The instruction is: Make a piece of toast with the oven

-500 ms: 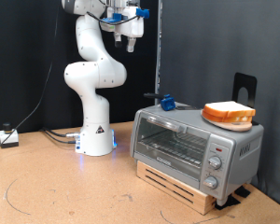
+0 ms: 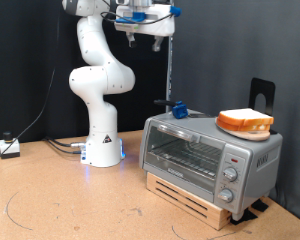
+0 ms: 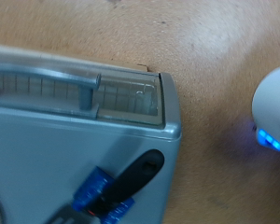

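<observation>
Gripper high at 12 o'clock in the exterior view, well above the oven; fully open, nothing seen between the fingers. Oven door shut, at 4 o'clock on the table. Slice of bread in pale dish atop the oven, toward 3 o'clock.
</observation>
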